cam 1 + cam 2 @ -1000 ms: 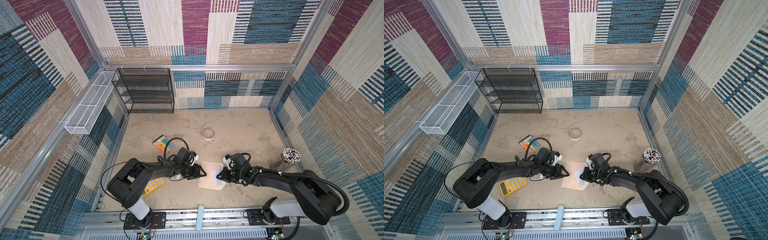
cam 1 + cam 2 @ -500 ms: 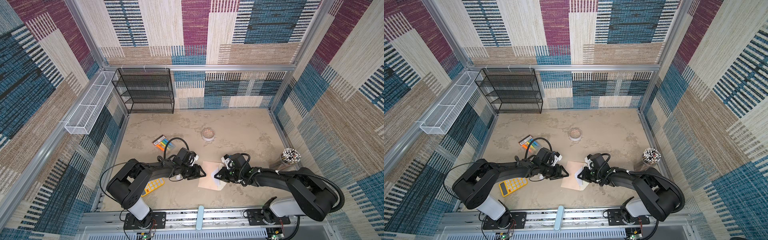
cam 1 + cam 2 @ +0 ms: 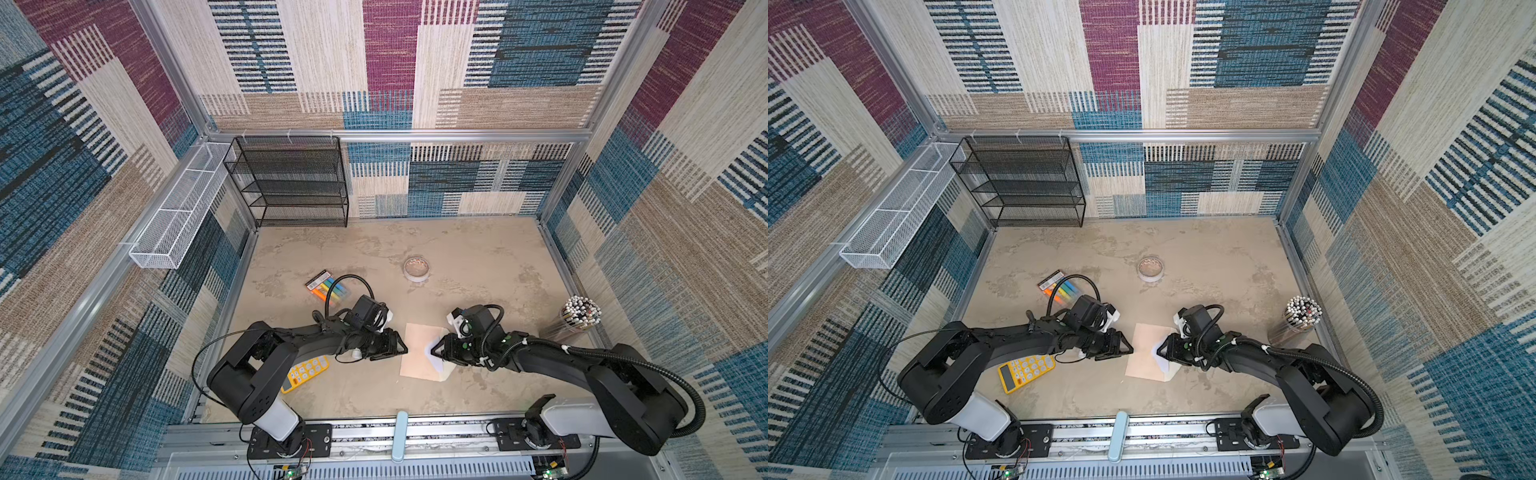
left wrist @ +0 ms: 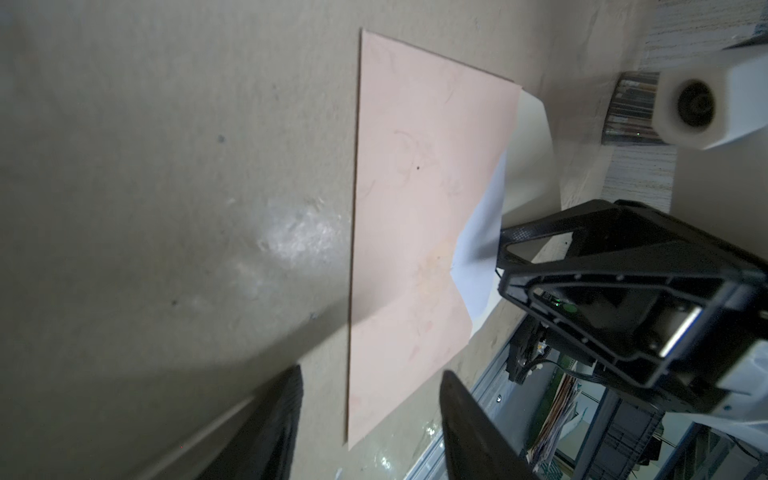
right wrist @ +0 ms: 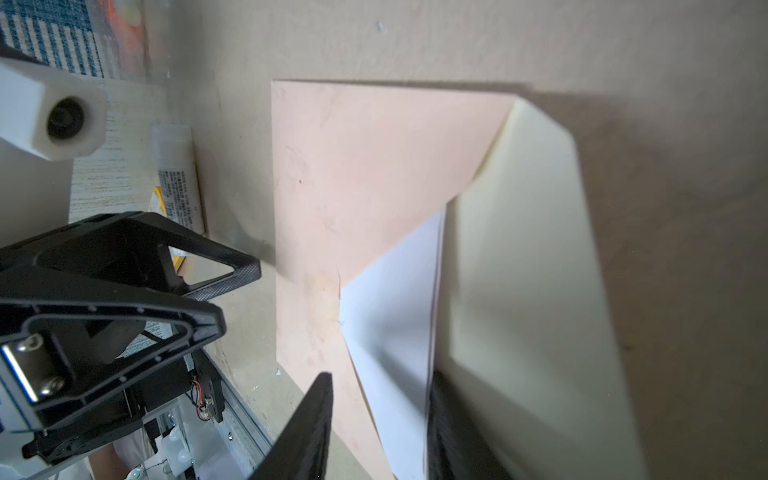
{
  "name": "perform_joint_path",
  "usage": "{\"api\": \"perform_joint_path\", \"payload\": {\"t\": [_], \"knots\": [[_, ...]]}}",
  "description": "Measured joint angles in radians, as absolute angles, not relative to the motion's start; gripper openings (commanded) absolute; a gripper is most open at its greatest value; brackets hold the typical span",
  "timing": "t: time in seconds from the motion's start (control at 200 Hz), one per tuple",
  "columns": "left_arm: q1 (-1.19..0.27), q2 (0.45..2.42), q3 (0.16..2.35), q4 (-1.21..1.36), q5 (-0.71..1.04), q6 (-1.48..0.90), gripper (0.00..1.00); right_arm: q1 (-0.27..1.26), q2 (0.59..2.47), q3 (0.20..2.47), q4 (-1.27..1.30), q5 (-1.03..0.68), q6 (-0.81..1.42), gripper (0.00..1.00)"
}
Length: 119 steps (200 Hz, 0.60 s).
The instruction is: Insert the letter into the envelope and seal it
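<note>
Letter (image 5: 395, 332): half inside envelope (image 5: 365, 166), near-centre worktop (image 3: 457, 270); white corner out at right mouth, cream flap (image 5: 519, 249) open. Right pincer (image 5: 380, 376): parted astride letter, seemingly not gripping. Left pincer (image 4: 372, 370): wide, at envelope's left edge.

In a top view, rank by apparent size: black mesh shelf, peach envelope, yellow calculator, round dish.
1. black mesh shelf, largest though farthest
2. envelope
3. yellow calculator, somewhat smaller than the envelope
4. round dish
</note>
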<state>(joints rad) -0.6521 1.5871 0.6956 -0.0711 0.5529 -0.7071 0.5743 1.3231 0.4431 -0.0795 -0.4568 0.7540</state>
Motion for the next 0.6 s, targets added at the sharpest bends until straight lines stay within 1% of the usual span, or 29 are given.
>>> {"api": "perform_joint_path", "payload": {"t": [0.125, 0.431, 0.596], "knots": [[-0.652, 1.587, 0.696, -0.073, 0.553, -0.707, 0.56, 0.569, 1.323, 0.448, -0.112, -0.452, 0.75, 0.34], [-0.656, 1.596, 0.682, -0.048, 0.583, -0.714, 0.52, 0.569, 1.364, 0.461, -0.107, -0.476, 0.746, 0.22], [-0.669, 1.589, 0.66, -0.023, 0.595, -0.723, 0.5, 0.569, 1.385, 0.467, -0.1, -0.493, 0.747, 0.18]]}}
